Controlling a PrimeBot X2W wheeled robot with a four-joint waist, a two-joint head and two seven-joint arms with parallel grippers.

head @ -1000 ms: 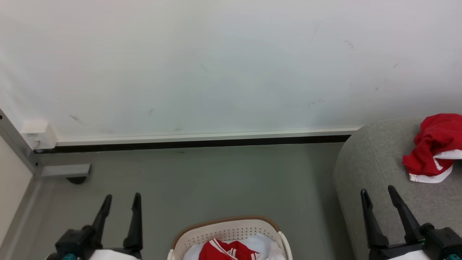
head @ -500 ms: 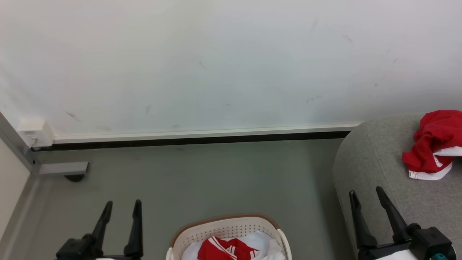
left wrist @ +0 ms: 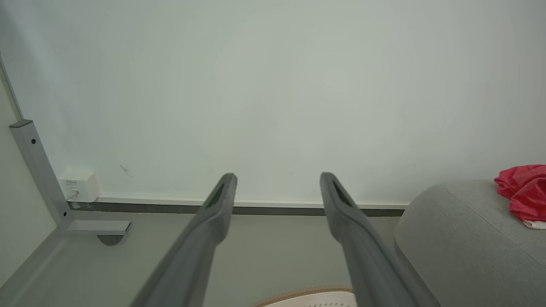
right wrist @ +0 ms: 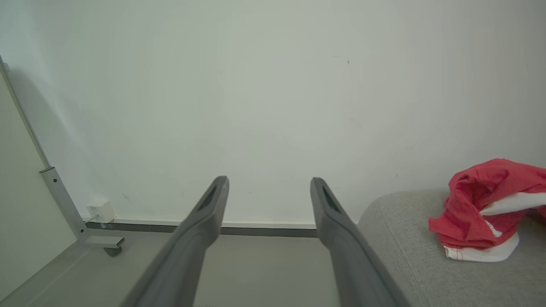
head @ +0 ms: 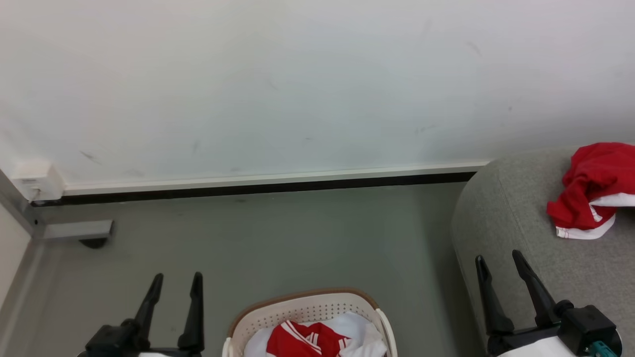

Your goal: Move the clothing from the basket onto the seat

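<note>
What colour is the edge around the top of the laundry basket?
Brown, around the oval white perforated plastic basket; the head view shows it best.

Red striped clothing (head: pixel 305 342) and white cloth (head: pixel 359 327) fill the near white basket (head: pixel 302 310); a crumpled red garment (head: pixel 590 186) lies on the grey seat (head: pixel 501 218), far right

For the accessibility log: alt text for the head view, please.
A white basket of red and white clothing sits on the floor between the open left gripper and open right gripper. A red garment lies on the grey seat at right.
</note>
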